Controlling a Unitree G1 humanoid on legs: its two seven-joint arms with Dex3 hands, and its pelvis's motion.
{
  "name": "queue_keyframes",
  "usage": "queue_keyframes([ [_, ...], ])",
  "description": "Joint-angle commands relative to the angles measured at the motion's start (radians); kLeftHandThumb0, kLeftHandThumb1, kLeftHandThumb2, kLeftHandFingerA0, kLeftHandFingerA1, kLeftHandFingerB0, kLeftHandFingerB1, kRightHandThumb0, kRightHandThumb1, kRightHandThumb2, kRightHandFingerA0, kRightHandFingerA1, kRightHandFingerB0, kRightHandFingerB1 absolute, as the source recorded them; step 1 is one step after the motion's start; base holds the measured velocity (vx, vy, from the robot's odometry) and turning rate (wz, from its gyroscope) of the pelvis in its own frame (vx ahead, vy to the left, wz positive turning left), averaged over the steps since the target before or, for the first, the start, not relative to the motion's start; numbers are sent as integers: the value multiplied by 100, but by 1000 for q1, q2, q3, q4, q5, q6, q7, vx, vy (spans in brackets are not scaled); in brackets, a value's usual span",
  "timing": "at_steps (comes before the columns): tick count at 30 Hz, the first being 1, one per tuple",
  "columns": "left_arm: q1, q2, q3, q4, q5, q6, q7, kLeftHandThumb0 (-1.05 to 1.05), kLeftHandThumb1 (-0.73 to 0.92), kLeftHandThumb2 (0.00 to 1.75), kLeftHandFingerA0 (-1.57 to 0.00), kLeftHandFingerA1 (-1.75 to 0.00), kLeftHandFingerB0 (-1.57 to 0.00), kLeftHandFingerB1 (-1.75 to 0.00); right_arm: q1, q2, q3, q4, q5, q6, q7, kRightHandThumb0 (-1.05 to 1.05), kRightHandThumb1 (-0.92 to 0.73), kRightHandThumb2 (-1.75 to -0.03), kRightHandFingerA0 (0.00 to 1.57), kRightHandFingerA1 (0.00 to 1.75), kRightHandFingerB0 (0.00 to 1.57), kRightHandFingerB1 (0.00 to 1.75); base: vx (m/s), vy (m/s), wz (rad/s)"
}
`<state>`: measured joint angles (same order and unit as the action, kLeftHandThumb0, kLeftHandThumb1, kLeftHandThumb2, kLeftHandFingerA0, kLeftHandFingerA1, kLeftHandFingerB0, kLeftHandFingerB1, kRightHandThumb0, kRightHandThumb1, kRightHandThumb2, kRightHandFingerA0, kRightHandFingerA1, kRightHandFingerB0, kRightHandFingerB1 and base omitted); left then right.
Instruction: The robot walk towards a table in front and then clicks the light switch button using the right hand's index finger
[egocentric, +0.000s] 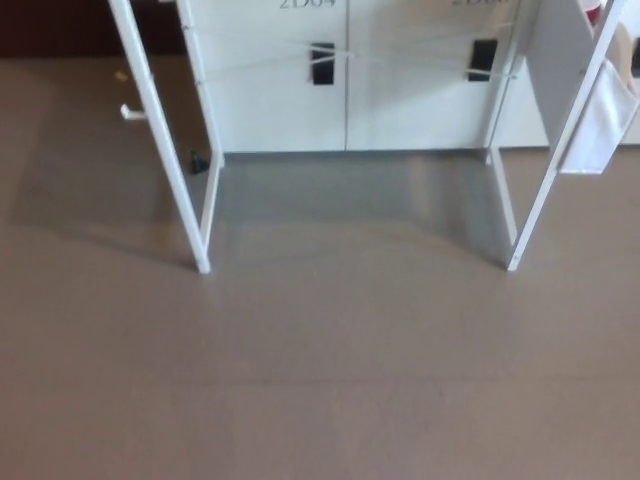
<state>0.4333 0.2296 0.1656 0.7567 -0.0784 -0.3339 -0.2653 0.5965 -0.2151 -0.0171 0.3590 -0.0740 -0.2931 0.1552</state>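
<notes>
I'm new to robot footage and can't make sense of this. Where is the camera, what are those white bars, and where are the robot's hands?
The camera sits on a humanoid robot's head, looking down ahead of it. Most of the picture is bare brown floor. The white bars are table legs, the tabletop itself being out of frame. Behind them stand white cabinets with dark handles. Neither hand shows and nothing is held. No light switch is visible.

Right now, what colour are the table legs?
White, seen in the head view: the table legs stand on a grey-brown floor.
</notes>
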Motion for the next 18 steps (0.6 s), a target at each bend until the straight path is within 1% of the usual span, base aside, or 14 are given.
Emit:
queue_keyframes([
  [1,-2,14,-2,3,13,-25,5,-79,52,85,-25,-113,-32,-74,-12,-14,7,27,-23,6,-12,-34,-61,-58,65,50,43,43,375,262,47],
  [3,-7,16,-1,15,12,-27,6,-81,53,87,-25,-110,-33,-74,-14,-12,10,28,-24,6,-16,-34,-61,-58,66,51,44,44,351,217,-40],
  [5,-1,17,-2,11,13,-25,7,-78,54,84,-24,-110,-33,-73,-1,-13,13,9,-26,16,-16,-34,-61,-58,66,52,44,44,295,152,4],
  [6,-1,18,-2,16,11,-29,4,-81,54,86,-25,-113,-32,-75,3,-15,15,3,-30,16,-15,-34,-62,-58,63,50,43,44,262,119,3],
  [9,-3,15,9,26,-9,-28,-14,-81,52,87,-25,-114,-33,-75,10,-11,14,9,-18,3,-4,-32,-61,-58,62,50,43,44,252,37,12],
  [13,6,20,5,12,-1,-23,-13,-77,54,83,-24,-112,-32,-75,-5,-19,21,44,-34,-17,-7,-34,-61,-58,64,51,43,43,200,-83,13],
  [15,9,21,2,9,7,-32,-6,-78,54,83,-25,-109,-32,-74,-8,-21,21,51,-29,-20,-1,-34,-61,-58,64,51,43,43,344,-199,29],
  [17,13,20,0,0,10,-26,-1,-80,54,84,-25,-111,-32,-75,5,-18,20,24,-19,-8,6,-34,-61,-58,63,51,42,43,426,-222,50],
  [18,20,20,6,0,-3,-22,-14,-74,44,109,-35,-88,-33,-70,17,-21,28,12,-33,-3,-1,-34,-62,-58,64,50,43,43,412,-194,46],
])
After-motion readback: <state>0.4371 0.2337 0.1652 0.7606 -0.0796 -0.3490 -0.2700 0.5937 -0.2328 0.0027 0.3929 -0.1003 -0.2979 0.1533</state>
